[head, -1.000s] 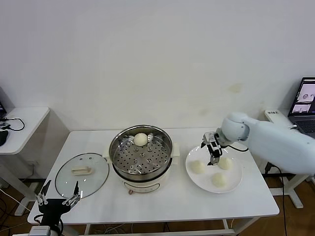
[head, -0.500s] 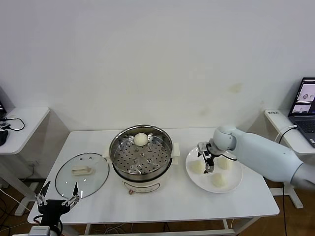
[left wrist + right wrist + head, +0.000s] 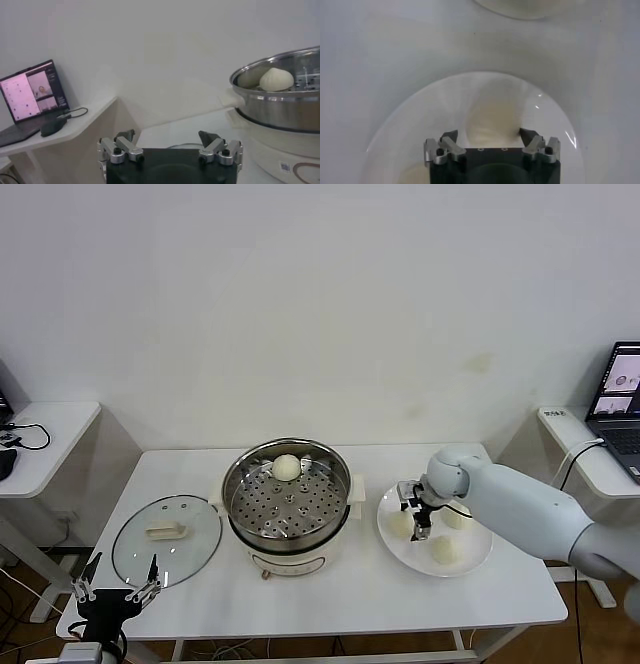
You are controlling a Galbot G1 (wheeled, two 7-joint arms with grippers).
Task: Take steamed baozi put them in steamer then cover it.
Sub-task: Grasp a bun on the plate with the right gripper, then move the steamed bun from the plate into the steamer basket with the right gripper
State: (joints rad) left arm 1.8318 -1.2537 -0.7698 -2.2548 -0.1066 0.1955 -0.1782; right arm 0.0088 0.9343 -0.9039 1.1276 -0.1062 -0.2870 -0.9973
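Observation:
The steamer (image 3: 242, 506) stands mid-table, with one steamed baozi (image 3: 286, 467) at the back of its perforated tray; the left wrist view also shows this baozi (image 3: 276, 79). Three more lie on the white plate (image 3: 478, 562) to the steamer's right. My right gripper (image 3: 412, 522) is down over the leftmost of them (image 3: 400, 526). In the right wrist view the gripper (image 3: 485, 134) is open, its fingertips on either side of that baozi (image 3: 492, 115). One tip is at its edge, the other a little off. My left gripper (image 3: 118, 579) hangs open above the table's front left corner.
The glass lid (image 3: 165, 539) with a cream handle lies flat on the table, left of the steamer. A side table with cables stands far left. A laptop (image 3: 622, 394) sits on a stand far right. The table's front edge is near the left gripper.
My right arm has come almost straight down to the leftmost baozi on the plate, and its fingers now straddle it. The left arm has not moved.

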